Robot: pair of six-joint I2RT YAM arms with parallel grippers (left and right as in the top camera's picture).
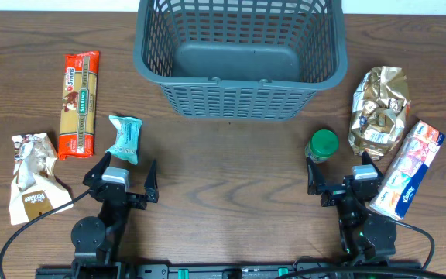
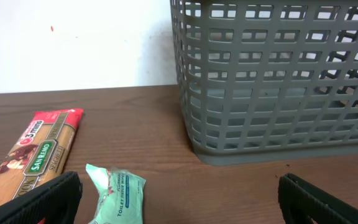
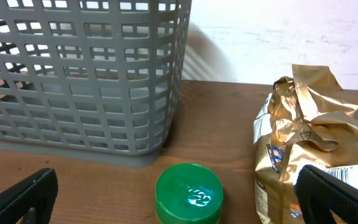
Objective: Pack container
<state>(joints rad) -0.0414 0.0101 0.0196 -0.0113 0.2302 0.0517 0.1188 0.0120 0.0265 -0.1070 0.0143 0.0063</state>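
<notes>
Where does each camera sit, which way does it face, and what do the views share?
Overhead: above the table, looking down on the large dark grey-blue plastic lattice basket; left gripper and right gripper, open, at the bottom edge.
Left wrist: low on its arm, facing the basket wall, red-and-tan spaghetti packet and teal tissue pack; black fingertips in the bottom corners.
Right wrist: low, facing the basket, green-lidded jar and crumpled gold foil bag; black fingertips likewise.
Shared: the wrist views share only the basket.
</notes>
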